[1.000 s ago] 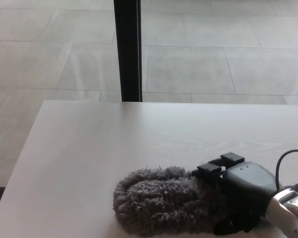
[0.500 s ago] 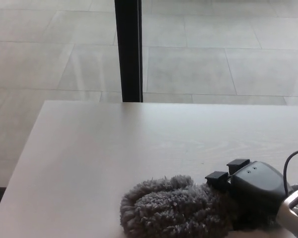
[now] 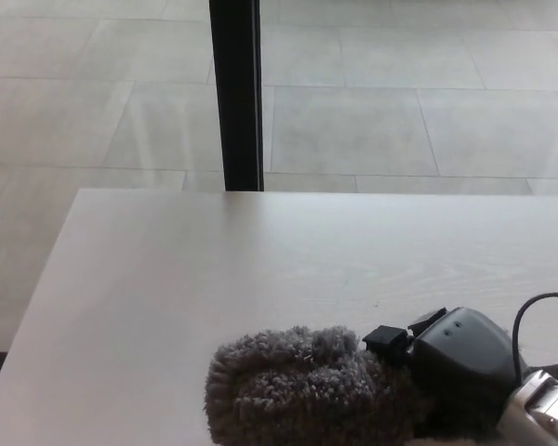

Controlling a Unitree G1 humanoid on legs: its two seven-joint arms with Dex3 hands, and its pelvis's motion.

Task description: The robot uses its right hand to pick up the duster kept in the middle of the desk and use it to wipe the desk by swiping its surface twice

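A grey fluffy duster [image 3: 302, 386] lies on the white desk [image 3: 260, 260] near its front edge, partly cut off by the bottom of the head view. My right hand [image 3: 451, 358] comes in from the lower right and is shut on the duster's right end, its black fingers [image 3: 391, 337] pressed into the fluff. The duster's handle is hidden under the hand. My left hand does not show.
A black vertical post [image 3: 235, 93] stands just behind the desk's far edge. Beyond it is a pale tiled floor [image 3: 400, 111]. A black cable [image 3: 530, 311] loops above my right wrist.
The duster and my right hand slid toward the desk's front edge, then shifted a little to the left. The hand has closed further on the duster.
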